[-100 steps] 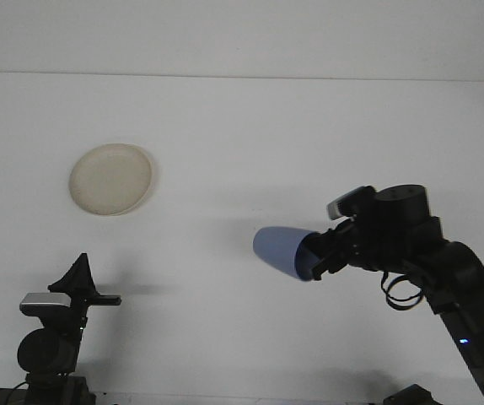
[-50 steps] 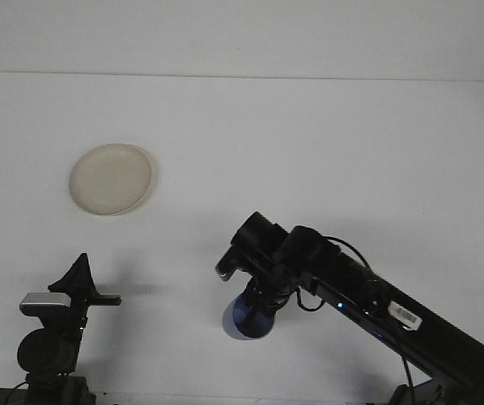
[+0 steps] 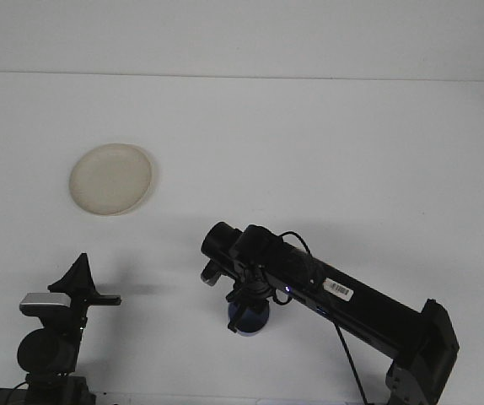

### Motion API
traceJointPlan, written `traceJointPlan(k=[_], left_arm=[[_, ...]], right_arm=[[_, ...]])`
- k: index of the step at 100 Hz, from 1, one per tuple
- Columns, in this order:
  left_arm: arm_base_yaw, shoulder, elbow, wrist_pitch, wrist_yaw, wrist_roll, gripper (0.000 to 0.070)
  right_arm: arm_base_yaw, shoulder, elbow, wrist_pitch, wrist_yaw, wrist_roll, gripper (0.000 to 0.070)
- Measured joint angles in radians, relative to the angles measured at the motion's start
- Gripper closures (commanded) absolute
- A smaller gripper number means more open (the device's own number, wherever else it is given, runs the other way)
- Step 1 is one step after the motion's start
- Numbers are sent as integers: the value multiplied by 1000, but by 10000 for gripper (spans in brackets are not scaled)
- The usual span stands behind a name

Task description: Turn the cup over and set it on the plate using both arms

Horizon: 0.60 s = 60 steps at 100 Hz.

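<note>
The right gripper (image 3: 244, 302) points down at the table with its fingers clamped on the blue cup (image 3: 249, 318), which sits low near the front edge of the white table (image 3: 309, 152), a little left of the middle. Only the lower part of the cup shows beneath the black fingers, and from here I cannot tell whether its bottom rests on the surface or hangs just above it. Behind the gripper the right arm (image 3: 352, 299) stretches long and nearly flat, running back to the lower right corner, with a white label on its top side and a thin cable looping beside it. The cream plate (image 3: 110, 179) lies far off to the upper left, well apart from the cup, with nothing on it. In the lower left corner the left gripper (image 3: 80, 278) points level out from its own base, its fingers closed together to a tip and holding nothing.
</note>
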Motion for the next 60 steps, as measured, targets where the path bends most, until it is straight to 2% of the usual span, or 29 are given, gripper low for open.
traceJointPlan(k=[5, 9, 13, 20, 24, 43, 51, 60], left_arm=[[0, 0, 0, 0, 0, 0, 687], [0, 0, 0, 0, 0, 0, 687], [0, 0, 0, 0, 0, 0, 687], [0, 0, 0, 0, 0, 0, 687], [0, 0, 0, 0, 0, 0, 687], [0, 0, 0, 0, 0, -12, 687], [0, 0, 0, 0, 0, -51, 688], [0, 0, 0, 0, 0, -129, 688]], right_arm=[[0, 2, 1, 0, -2, -5, 695], [0, 3, 2, 0, -3, -6, 655], [-1, 3, 2, 0, -7, -9, 556], [0, 6, 2, 0, -10, -14, 334], [0, 8, 3, 0, -10, -15, 272], [-17, -4, 115, -1, -29, -20, 266], [-31, -40, 182, 0, -28, -21, 266], [-51, -108, 249, 0, -29, -21, 267]])
